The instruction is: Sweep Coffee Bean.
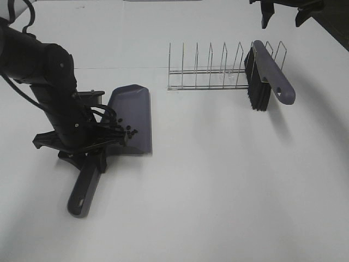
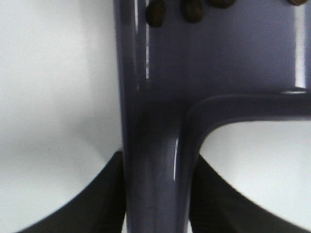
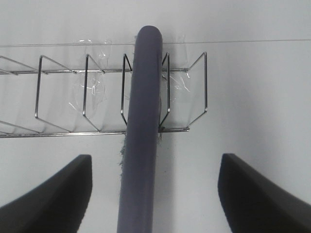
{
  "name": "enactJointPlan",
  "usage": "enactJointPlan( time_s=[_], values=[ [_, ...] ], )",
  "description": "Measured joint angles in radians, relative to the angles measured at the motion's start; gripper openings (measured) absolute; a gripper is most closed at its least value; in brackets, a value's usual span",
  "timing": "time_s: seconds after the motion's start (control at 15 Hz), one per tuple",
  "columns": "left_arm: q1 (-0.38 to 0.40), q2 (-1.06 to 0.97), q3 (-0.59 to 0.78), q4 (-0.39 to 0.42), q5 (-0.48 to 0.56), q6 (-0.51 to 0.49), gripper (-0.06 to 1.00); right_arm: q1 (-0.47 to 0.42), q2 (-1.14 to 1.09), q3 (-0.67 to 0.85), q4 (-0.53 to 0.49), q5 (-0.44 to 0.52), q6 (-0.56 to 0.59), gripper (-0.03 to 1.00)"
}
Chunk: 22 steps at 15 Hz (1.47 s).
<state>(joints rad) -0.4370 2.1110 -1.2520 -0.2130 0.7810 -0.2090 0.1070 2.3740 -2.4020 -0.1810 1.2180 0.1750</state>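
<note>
While the left gripper (image 2: pixel 156 194), arm bent low, clamps the dustpan handle (image 1: pixel 84 191), beans (image 1: pixel 126 132) lie in its tray (image 1: pixel 133 103); the right gripper (image 1: pixel 282 19) hangs open above the racked brush (image 1: pixel 270 76). White table (image 1: pixel 218 191).

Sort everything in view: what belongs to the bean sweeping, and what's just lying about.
Belongs to the job:
coffee beans, in the dustpan tray
dustpan, its handle gripped by the left pincer
brush, resting unheld

Just lying about:
wire rack, holding the brush
clear tape on the rack

High overview of the table (image 1: pixel 218 191); close wrist views down onto dustpan (image 2: pixel 218 58) and, probably, brush handle (image 3: pixel 142 121).
</note>
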Motion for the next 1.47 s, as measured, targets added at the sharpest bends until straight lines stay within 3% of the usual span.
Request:
enactJointPlan(
  time_s=[0.33,0.53,0.67,0.93,1.13,1.47],
  values=[
    [-0.021,0.007,-0.007,-0.005,-0.007,-0.001,0.34,0.0,-0.003,0.0,0.012,0.0,0.0,0.61],
    [-0.024,0.004,-0.012,-0.027,-0.013,-0.005,0.66,0.0,-0.003,0.0,0.018,0.0,-0.001,0.61],
    [-0.024,-0.008,-0.012,-0.022,-0.016,-0.002,0.72,0.0,-0.01,0.0,0.046,0.001,-0.011,0.61],
    [-0.024,-0.128,-0.065,0.039,0.023,0.003,0.73,0.0,-0.069,0.003,0.088,0.002,-0.041,0.61],
    [-0.024,-0.306,-0.077,0.123,0.11,-0.008,0.73,0.0,-0.19,0.149,0.099,0.0,-0.063,0.61],
    [-0.024,-0.627,-0.072,0.205,0.345,-0.012,0.73,0.0,-0.499,0.588,0.107,0.0,-0.064,0.61]
  ],
)
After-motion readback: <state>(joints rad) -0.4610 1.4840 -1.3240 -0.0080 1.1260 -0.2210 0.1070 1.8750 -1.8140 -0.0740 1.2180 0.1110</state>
